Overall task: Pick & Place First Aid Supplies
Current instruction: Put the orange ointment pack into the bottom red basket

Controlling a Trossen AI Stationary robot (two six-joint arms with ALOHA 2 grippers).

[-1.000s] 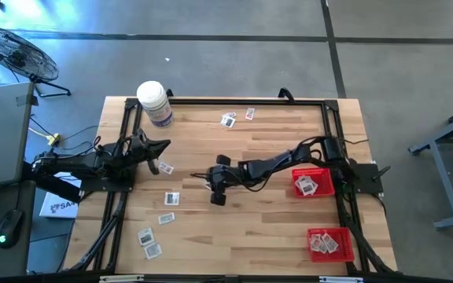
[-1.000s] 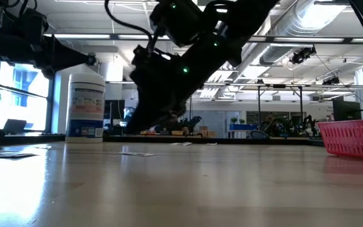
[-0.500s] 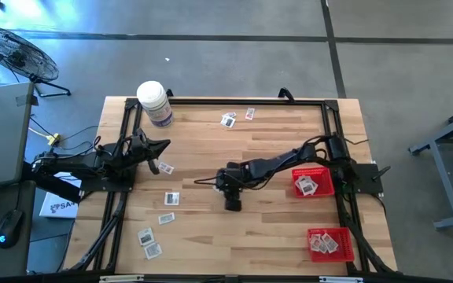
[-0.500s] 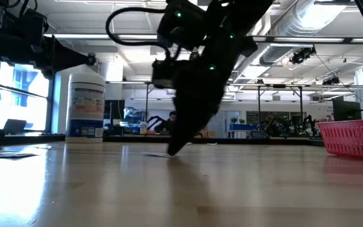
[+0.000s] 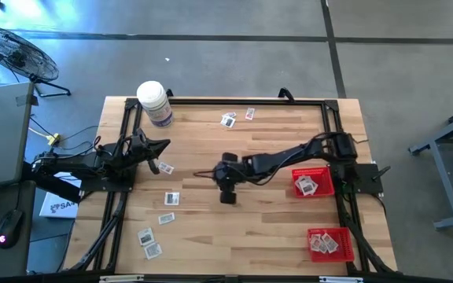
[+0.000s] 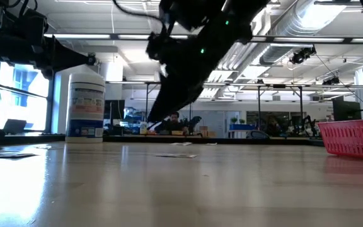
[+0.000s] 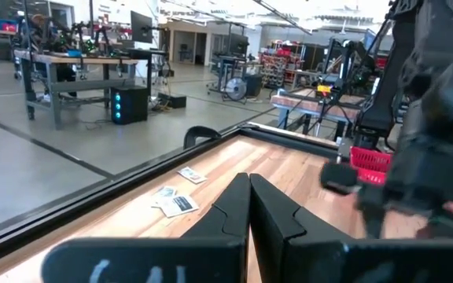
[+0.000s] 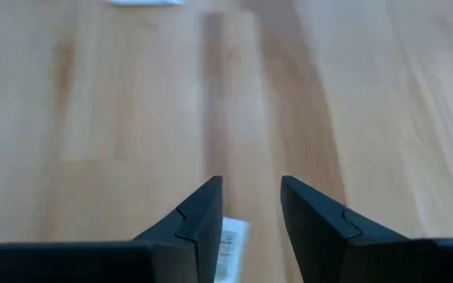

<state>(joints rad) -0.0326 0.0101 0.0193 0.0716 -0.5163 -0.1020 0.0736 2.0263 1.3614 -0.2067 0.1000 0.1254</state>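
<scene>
The wooden table point(image 5: 274, 228) holds several loose packets point(image 5: 171, 198) left of the 2 partly filled red baskets point(image 5: 314, 182). Right gripper point(image 5: 227, 196) hovers open and empty; left gripper point(image 5: 162, 146) is closed, idle.

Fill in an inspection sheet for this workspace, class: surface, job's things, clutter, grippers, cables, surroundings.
Surface: wooden table, black frame round it.
Job's things: packets loose on the table, one pair at the near left, another at the far edge; more lie in two red baskets.
Clutter: white bottle at the far left.
Grippers: left gripper shut, waiting at the left side; right gripper open over mid-table, a packet showing between its fingers.
Cables: yellow cable off the table's left.
Surroundings: fan, grey floor.
</scene>
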